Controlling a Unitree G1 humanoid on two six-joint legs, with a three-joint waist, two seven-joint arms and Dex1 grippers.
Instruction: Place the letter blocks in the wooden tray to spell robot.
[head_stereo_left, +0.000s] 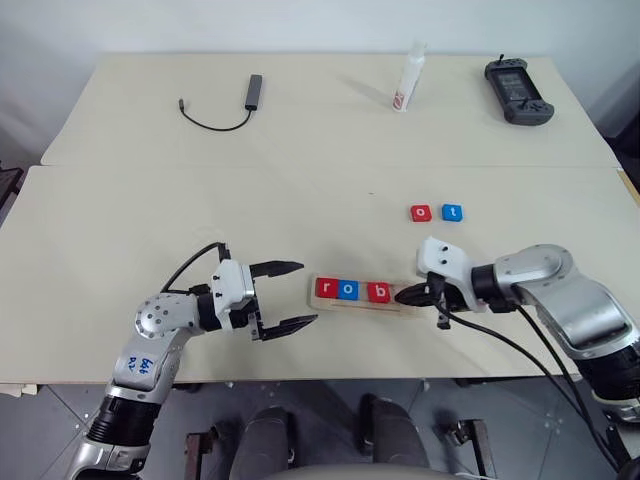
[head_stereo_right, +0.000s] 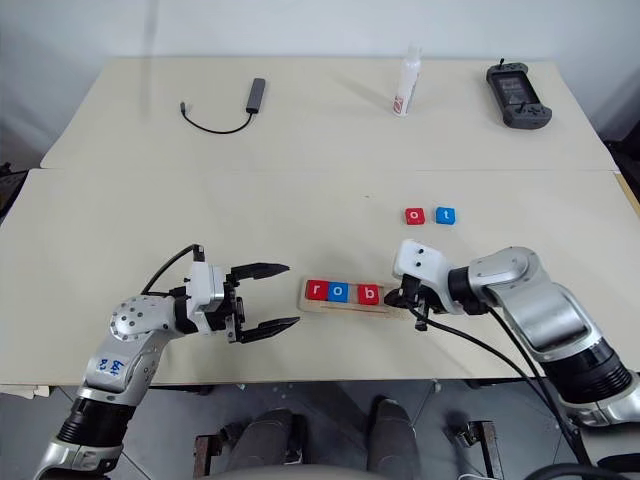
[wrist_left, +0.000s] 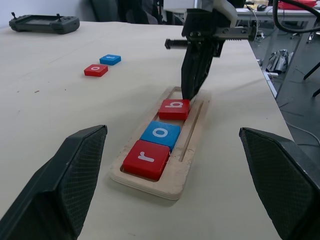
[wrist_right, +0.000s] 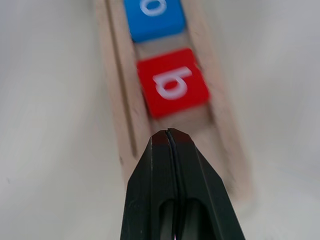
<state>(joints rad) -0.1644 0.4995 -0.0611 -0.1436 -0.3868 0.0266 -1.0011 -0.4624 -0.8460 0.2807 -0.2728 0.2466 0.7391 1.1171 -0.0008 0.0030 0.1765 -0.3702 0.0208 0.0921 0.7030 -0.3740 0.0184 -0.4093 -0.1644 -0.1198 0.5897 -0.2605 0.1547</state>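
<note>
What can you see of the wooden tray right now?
The tray is a long, narrow strip of pale wood with a raised rim and a thin lengthwise slot beside its shallow recess. It lies flat near the table's front edge, between the two arms. Three blocks sit in its left part: red r, blue o, red b, the b slightly apart and skewed. Its right end is unfilled; the shut right pincer is over that end, contact unclear.
</note>
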